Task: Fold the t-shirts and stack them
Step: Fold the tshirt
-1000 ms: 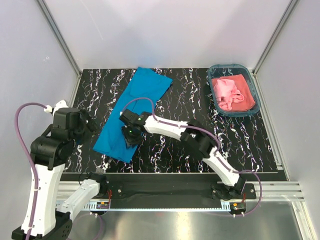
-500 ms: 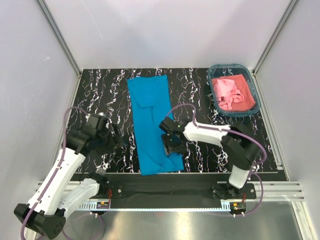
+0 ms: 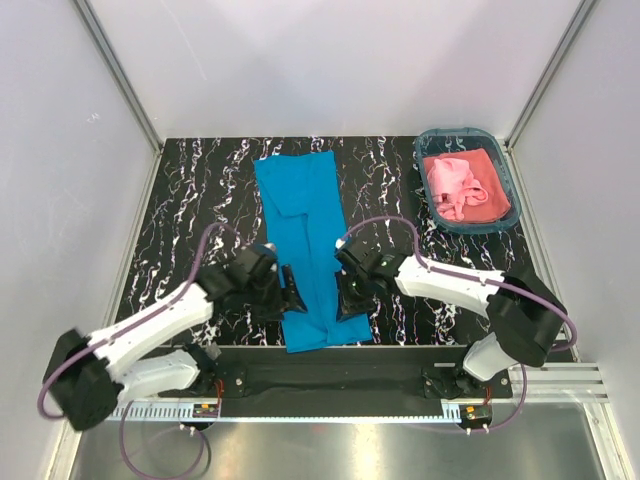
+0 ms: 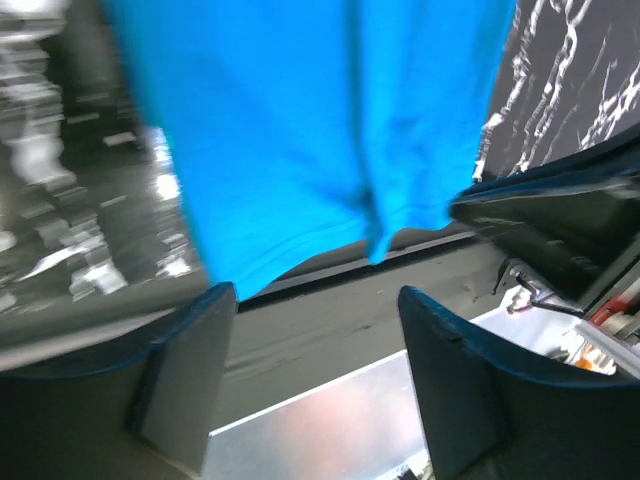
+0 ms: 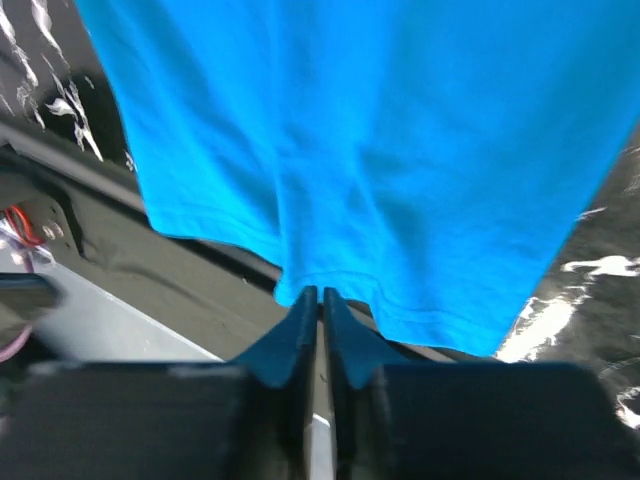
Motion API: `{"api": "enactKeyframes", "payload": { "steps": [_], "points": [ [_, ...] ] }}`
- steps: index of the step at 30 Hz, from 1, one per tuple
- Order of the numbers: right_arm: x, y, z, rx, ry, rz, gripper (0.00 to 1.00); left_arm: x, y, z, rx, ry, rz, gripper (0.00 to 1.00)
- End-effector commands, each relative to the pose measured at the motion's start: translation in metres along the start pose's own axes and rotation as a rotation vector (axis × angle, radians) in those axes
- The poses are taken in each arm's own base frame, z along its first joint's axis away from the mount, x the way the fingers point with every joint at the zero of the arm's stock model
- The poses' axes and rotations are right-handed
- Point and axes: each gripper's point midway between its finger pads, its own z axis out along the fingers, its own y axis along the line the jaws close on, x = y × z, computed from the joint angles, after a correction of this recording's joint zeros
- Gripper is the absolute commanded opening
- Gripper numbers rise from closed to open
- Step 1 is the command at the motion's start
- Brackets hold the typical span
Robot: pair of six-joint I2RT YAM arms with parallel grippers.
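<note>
The turquoise-blue t-shirt (image 3: 305, 240) lies on the black marbled table (image 3: 200, 200) as a long folded strip running from the back to the front edge. My right gripper (image 3: 350, 298) is shut and empty above its near right side; the right wrist view shows the closed fingertips (image 5: 320, 292) above the blue cloth (image 5: 380, 150). My left gripper (image 3: 290, 297) is open and empty at the strip's near left edge, and the left wrist view (image 4: 312, 300) shows it above the blue hem (image 4: 320, 130). The salmon pink t-shirt (image 3: 462, 183) lies crumpled in the basket.
The teal plastic basket (image 3: 510, 195) stands at the back right corner. The table's front edge and a dark metal rail (image 3: 330, 375) run just below the shirt's hem. Grey walls close in the left, back and right sides.
The blue shirt went from lying diagonal on the left to straight in the middle, dragged by my right gripper. My left arm swung right to the shirt's near left edge.
</note>
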Motion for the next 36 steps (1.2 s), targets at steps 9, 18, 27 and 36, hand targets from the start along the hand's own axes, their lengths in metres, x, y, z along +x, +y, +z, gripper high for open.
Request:
{"api": "enactKeyframes", "payload": {
  "steps": [9,18,27,36],
  "points": [
    [0.046,0.028,0.029,-0.274,0.22,0.111,0.05,0.03,-0.001,0.066,-0.008,0.102,-0.167,0.56],
    [0.067,0.016,0.042,-0.295,0.275,0.15,0.08,0.077,0.054,0.071,-0.161,0.203,-0.169,0.59],
    [0.03,0.016,-0.016,-0.229,0.126,0.069,0.23,0.034,0.023,0.004,-0.17,0.007,-0.028,0.71],
    [0.004,-0.021,-0.007,-0.094,0.106,0.14,0.45,-0.042,-0.008,0.038,-0.136,-0.042,-0.015,0.71]
  ]
}}
